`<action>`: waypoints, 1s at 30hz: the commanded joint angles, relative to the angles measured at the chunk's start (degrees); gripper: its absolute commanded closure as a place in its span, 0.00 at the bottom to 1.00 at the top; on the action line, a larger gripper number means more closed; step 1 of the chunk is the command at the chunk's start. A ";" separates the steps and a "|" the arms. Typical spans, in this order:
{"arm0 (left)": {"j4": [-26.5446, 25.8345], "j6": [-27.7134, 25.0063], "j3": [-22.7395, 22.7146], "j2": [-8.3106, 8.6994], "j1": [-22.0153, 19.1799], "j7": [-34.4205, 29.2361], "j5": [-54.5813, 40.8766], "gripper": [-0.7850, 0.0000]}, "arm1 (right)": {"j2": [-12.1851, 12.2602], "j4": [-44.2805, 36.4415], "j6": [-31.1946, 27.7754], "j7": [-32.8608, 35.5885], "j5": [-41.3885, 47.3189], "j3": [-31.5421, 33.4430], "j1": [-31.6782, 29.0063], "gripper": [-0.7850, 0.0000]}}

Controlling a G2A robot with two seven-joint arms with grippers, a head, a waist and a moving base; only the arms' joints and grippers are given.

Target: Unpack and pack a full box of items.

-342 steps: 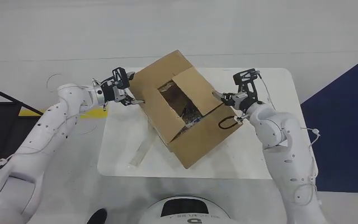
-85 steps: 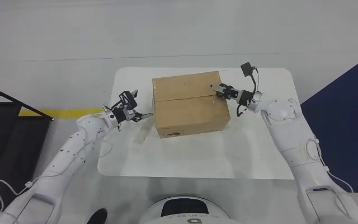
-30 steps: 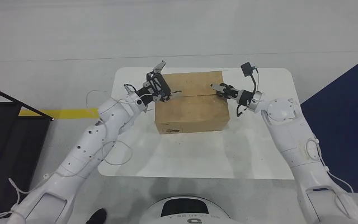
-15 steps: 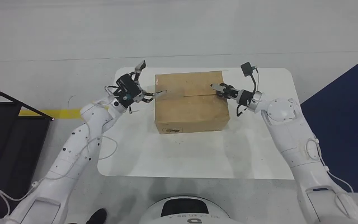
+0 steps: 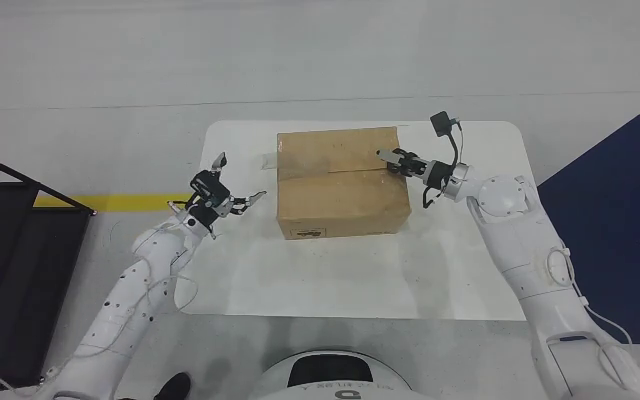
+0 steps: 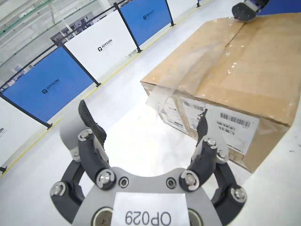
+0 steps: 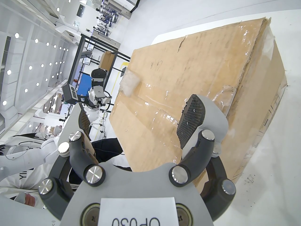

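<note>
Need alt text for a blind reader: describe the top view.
A closed cardboard box sits on a white table. The right gripper touches the box's top near its right edge; the left gripper, open, hovers beside the box.

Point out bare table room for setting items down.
Widest: the table strip between the box and the near edge. Crowded: left of the box, where the left gripper hovers, and at its right end, by the right gripper.
</note>
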 commanded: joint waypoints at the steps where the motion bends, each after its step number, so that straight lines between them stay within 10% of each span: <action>1: 3.19 -0.41 1.55 -0.60 -2.75 -1.29 -0.80 0.00 | 0.00 0.00 0.00 0.00 0.00 0.00 0.00 0.00; 16: 21.82 -1.43 9.10 -5.17 -19.83 -10.13 -6.71 0.00 | 0.00 0.00 0.00 0.00 0.00 0.00 0.00 0.00; 30: 15.01 -0.11 12.00 -6.80 -28.59 -19.39 0.13 0.00 | 0.00 0.00 0.00 0.00 0.00 0.00 0.00 0.00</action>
